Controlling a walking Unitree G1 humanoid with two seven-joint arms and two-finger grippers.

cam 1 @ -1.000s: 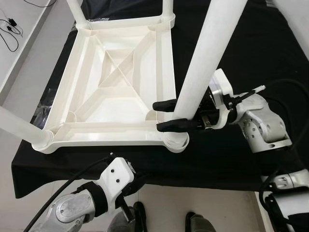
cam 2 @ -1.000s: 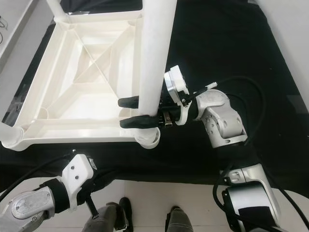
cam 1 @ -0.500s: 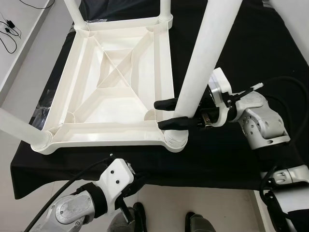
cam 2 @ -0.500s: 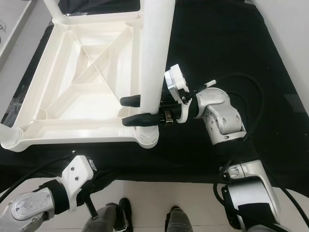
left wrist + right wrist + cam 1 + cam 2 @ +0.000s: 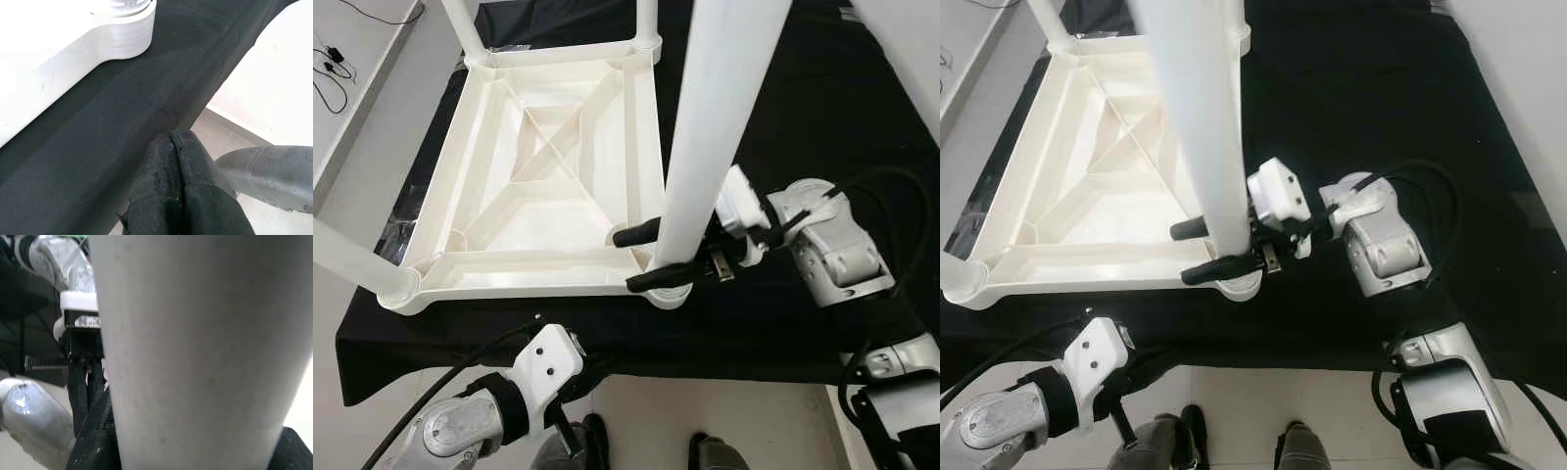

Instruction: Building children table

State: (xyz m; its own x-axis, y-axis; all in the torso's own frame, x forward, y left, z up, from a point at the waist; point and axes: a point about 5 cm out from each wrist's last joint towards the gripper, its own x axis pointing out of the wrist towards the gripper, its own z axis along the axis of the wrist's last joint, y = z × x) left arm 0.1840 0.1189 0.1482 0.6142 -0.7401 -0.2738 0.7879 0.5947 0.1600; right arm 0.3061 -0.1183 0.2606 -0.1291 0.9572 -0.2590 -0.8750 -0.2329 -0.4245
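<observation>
1. Table leg (image 5: 710, 127) stands w/ long axis upright in near-right corner socket (image 5: 668, 290) of upturned tabletop (image 5: 548, 186).
2. Right gripper (image 5: 646, 257) clamps the leg just above socket, reaching in from the right.
3. Left gripper (image 5: 183, 191) pinched closed on nothing, below tabletop's near edge, farther from socket.

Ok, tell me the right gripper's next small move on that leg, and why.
Probably keep turning the leg into its corner socket. The right gripper is clamped round the leg's base just above the socket of the upturned table top, so it looks not yet fully seated.
</observation>
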